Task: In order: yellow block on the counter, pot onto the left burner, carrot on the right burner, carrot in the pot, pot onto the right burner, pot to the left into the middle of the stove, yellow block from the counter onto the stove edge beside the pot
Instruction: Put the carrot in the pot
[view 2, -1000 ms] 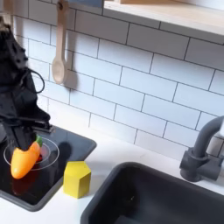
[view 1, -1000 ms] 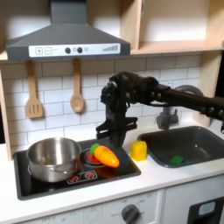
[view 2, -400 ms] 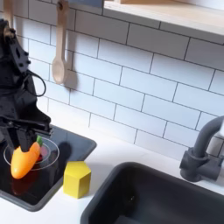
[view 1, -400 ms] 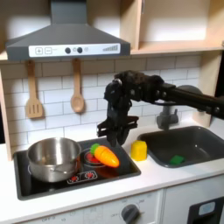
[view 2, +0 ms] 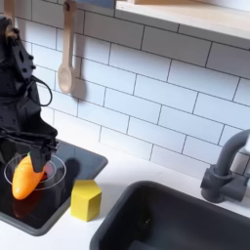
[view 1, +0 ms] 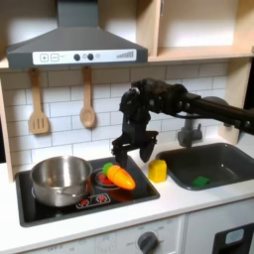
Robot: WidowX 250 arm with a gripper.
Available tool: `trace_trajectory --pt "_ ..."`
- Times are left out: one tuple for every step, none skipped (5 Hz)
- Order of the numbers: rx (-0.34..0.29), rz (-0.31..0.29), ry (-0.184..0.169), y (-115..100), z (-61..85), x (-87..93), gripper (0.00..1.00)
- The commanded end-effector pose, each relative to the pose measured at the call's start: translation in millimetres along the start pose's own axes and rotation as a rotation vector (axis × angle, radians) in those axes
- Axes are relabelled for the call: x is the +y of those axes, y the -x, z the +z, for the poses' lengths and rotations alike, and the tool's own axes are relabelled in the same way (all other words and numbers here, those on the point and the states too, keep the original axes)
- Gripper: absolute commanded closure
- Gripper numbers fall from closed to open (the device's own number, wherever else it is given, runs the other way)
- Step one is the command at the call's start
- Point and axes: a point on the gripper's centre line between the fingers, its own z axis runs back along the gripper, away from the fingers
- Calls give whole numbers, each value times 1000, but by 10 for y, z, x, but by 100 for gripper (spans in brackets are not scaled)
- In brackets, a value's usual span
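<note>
claw (view 1: 131, 151) hangs just above the carrot (view 1: 120, 178), fingers spread, holding nothing. in the second exterior view the claw (view 2: 23, 151) has one finger on each side of the carrot's (view 2: 27, 177) green end. carrot lies directly below the claw on the burner at the first exterior view's right, orange body tilted, tip toward the front.

pot (view 1: 60, 179) sits on the other burner, beside the claw toward the first exterior view's left, apparently empty. yellow block (view 1: 158, 171) stands on the counter (view 1: 189, 202) on the claw's other side, just off the stove (view 1: 91, 203) rim; in the second exterior view the yellow block (view 2: 86, 199) is near the claw's lower right.

judgement: carrot-on-burner step looks done; step in hand is carrot into pot. advice: descend straight, close across the plump middle rather than the leafy end, since the rounded body could squirt out. lift clear of the pot wall before traversing, release low over the centre so the pot does not shift.

writing: small red control marks on the stove front, not legible. no brand seen.
</note>
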Motion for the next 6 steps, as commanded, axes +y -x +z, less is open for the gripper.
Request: trace_trajectory --pt "35 78 -41 -70 -101 95 0" --pt "59 96 -90 -89 -186 180 0" --pt "86 118 -99 -53 -264 228 0" --pt "95 117 -115 -16 -302 223 0" --pt "92 119 -122 -26 -328 230 0" --pt "98 110 -125 -17 -372 193 0"
